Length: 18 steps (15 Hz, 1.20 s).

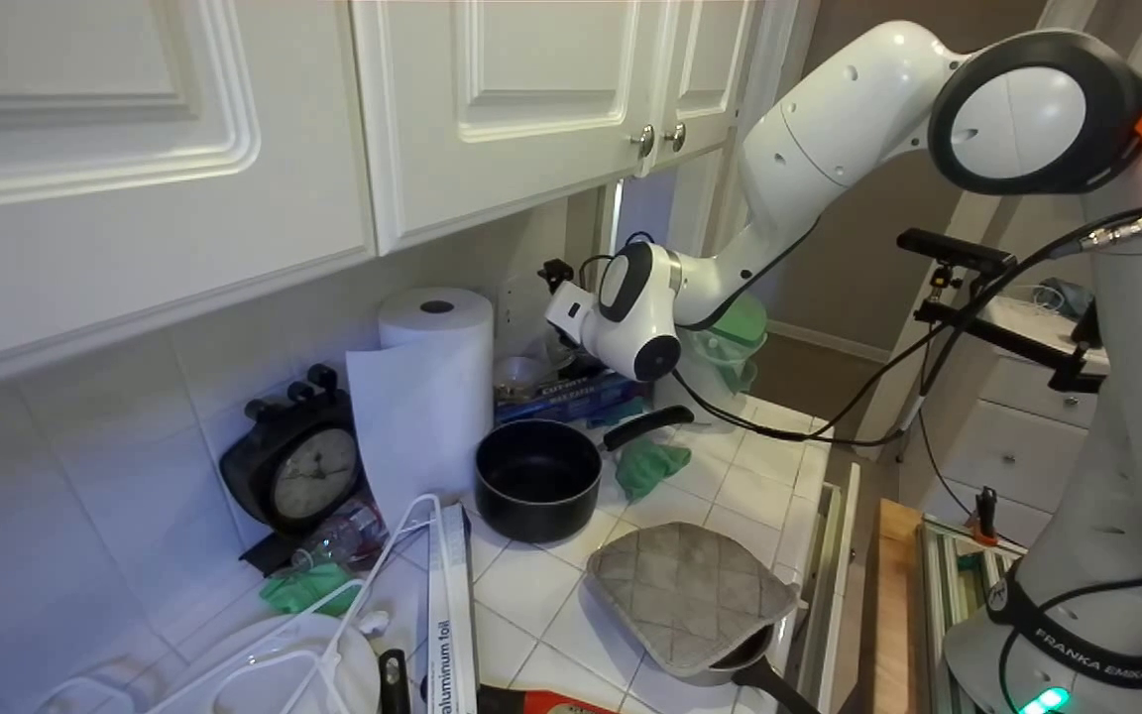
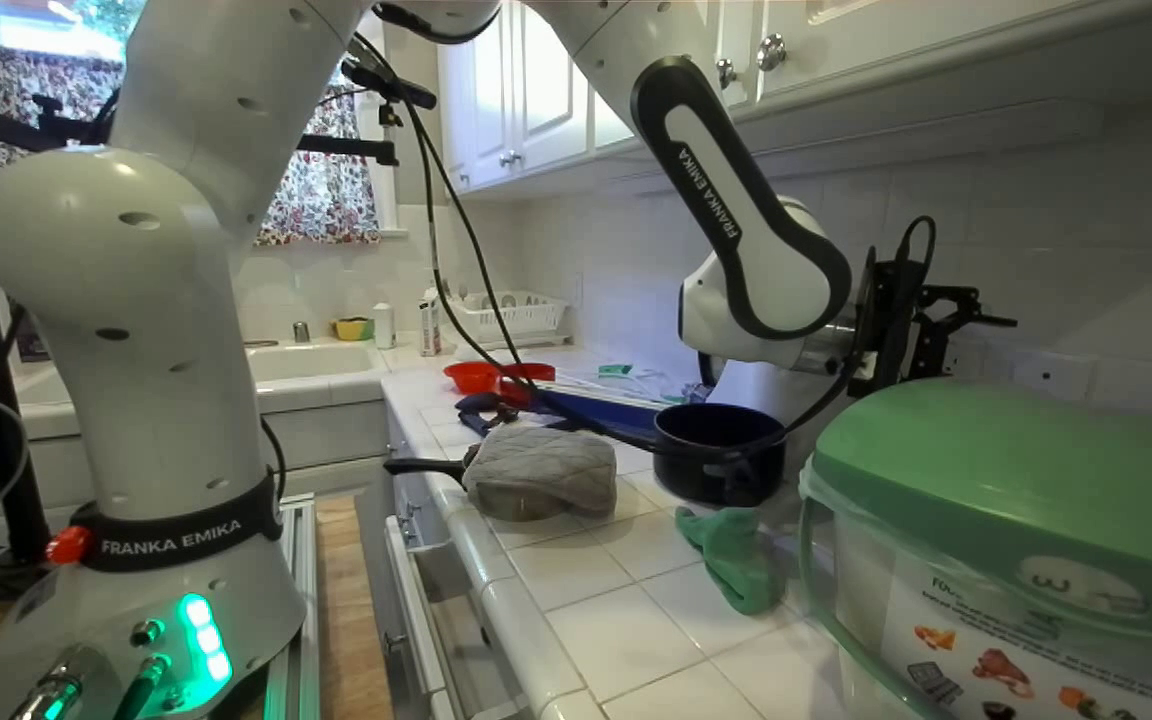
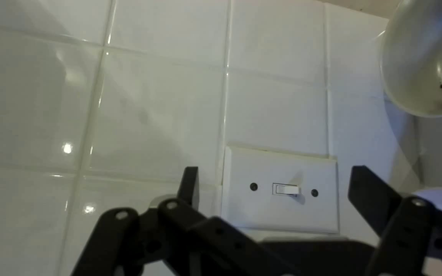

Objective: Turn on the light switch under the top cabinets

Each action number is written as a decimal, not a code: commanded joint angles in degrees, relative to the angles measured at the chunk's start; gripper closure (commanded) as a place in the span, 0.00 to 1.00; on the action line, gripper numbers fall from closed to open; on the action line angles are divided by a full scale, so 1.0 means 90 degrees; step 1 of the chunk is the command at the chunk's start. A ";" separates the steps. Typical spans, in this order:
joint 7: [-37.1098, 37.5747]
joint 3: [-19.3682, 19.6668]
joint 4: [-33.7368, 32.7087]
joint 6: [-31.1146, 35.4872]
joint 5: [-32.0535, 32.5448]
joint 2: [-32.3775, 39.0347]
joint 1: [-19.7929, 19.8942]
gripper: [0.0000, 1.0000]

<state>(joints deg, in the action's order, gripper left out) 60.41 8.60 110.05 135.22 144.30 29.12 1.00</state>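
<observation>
My pincer (image 3: 275,183) stands spread wide, gripping nothing. The toggle light switch (image 3: 287,190) lies ahead, framed between my fingertips (image 3: 188,186). Expect rigidity and a light snap; push its protruding tip.

Wrist view, lower right: 1 switch (image 3: 287,189), 2 plate screws (image 3: 253,186). In an exterior view: 3 cabinet doors (image 1: 551,59) up top, 2 door knobs (image 1: 642,141), 1 pot (image 1: 541,521), 1 paper roll (image 1: 442,397), 1 potholder (image 1: 690,590).
</observation>
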 commanded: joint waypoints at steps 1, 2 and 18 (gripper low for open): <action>0.0177 0.0199 -0.0298 0.0026 0.0000 0.0144 -0.0267 0.00; 0.0215 0.0244 -0.0357 0.0011 0.0000 0.0193 -0.0316 0.00; 0.1463 0.1507 -0.1195 0.0192 -0.0001 0.1213 -0.1213 0.00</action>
<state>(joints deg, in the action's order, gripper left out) 69.96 18.36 103.23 135.28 144.30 36.54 -7.01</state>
